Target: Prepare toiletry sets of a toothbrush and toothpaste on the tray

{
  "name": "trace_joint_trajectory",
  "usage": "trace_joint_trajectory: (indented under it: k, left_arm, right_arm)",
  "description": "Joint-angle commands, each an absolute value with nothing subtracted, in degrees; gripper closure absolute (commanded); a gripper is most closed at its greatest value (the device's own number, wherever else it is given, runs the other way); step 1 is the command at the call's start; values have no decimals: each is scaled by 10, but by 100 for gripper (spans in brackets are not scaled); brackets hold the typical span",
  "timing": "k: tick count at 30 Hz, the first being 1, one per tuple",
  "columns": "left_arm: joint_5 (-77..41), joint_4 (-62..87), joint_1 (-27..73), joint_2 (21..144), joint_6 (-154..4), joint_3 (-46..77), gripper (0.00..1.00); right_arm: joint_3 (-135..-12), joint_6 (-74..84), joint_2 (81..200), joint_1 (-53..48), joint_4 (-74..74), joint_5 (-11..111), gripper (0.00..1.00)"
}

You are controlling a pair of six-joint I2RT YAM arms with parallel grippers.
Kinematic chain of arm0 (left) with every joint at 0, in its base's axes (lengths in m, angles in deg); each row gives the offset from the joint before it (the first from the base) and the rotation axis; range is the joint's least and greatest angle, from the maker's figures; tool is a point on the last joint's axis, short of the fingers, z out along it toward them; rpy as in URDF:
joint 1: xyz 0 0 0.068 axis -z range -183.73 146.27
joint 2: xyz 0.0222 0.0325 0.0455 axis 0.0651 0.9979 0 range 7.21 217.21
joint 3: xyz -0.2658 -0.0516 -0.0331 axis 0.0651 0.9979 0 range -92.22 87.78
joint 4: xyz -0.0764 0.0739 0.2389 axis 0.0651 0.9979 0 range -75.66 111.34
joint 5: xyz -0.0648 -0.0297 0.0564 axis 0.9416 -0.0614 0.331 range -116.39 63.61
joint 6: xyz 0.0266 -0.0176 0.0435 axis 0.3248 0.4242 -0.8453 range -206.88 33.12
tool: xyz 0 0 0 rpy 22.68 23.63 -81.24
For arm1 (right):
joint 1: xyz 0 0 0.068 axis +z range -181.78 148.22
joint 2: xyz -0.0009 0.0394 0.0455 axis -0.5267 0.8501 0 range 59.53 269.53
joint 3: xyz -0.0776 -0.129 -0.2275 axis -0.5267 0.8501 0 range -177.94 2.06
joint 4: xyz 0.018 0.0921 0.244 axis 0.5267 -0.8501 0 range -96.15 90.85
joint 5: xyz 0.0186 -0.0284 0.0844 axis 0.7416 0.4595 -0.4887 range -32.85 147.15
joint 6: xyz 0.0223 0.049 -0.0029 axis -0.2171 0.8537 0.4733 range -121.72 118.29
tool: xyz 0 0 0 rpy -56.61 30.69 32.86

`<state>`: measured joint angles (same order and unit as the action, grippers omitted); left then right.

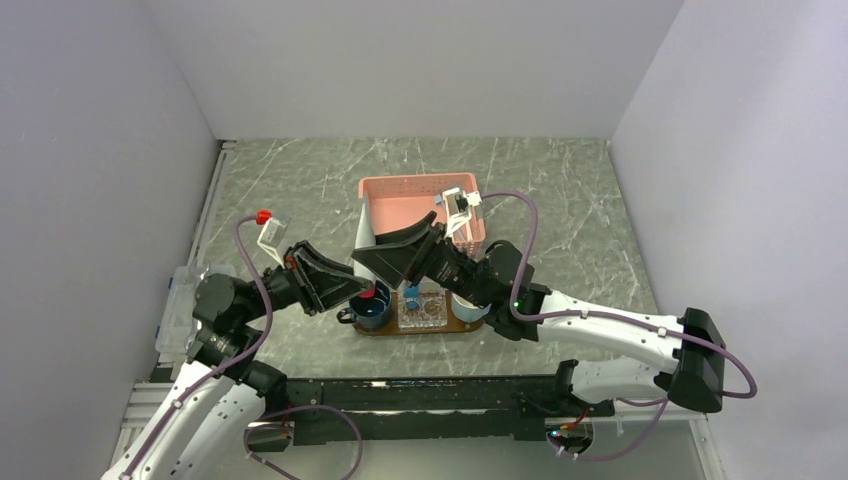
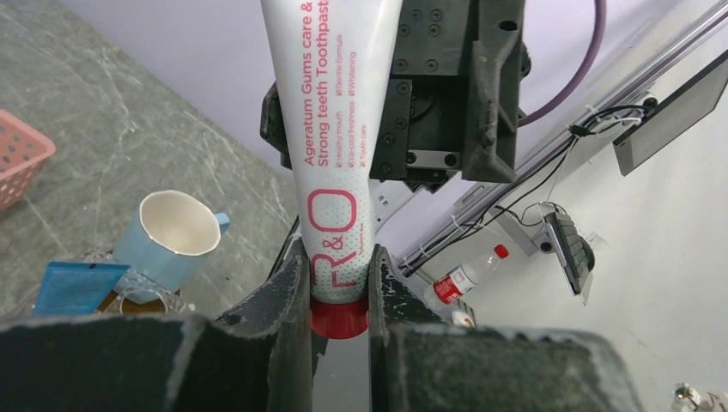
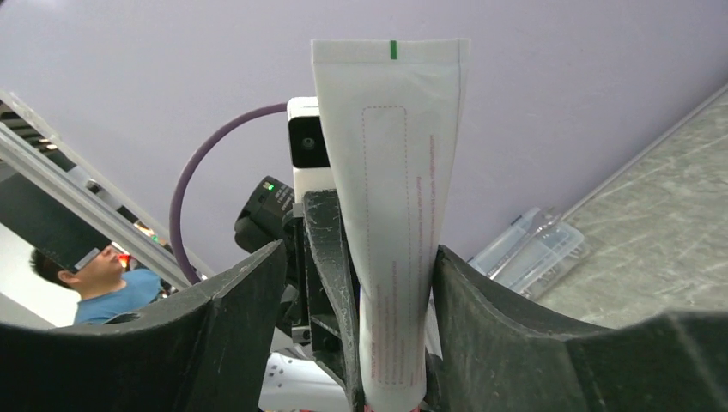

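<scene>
Inspection count, by kind.

- Mugs: two are standing at the tray (image 1: 455, 327), one dark blue mug (image 1: 372, 312) at its left end and one light blue mug (image 2: 176, 236) at its right end.
- Tray: one is showing.
- Clear square dish (image 1: 422, 312): one is lying between the mugs.
- Pink basket (image 1: 400, 186): one is sitting just beyond the tray, on the far side.
- White toothpaste tube (image 2: 330, 172) with a red cap: one is showing.
- Flat blue tube (image 2: 77, 287): one is standing in the clear square dish. Any others are showing too small to count.
- Clear plastic box (image 1: 180, 310): one is sitting at the left table edge.
- Grippers: two are showing, the left gripper (image 2: 339, 283) and the right gripper (image 3: 360, 292).
</scene>
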<state>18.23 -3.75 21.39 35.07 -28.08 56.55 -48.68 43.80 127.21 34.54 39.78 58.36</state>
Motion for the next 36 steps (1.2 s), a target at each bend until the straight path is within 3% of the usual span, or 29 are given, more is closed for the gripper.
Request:
trace_joint_trajectory:
  k: [1, 13, 22, 31, 36]
  left_arm:
    - [183, 18, 216, 353, -341, 533, 100]
    - [195, 280, 216, 370, -542, 460, 100]
    - [176, 460, 230, 389, -682, 396, 100]
    - [47, 616, 318, 416, -764, 315, 100]
    - [-73, 660, 411, 449, -772, 281, 100]
  right_arm:
    - [-491, 405, 1226, 347, 371, 594, 33]
    - [-550, 325, 1146, 346, 73, 651, 23]
    - [-643, 305, 1154, 342, -141, 689, 22]
    - [-734, 321, 1207, 305, -268, 628, 22]
    - [-737, 353, 1215, 233, -275, 507, 22]
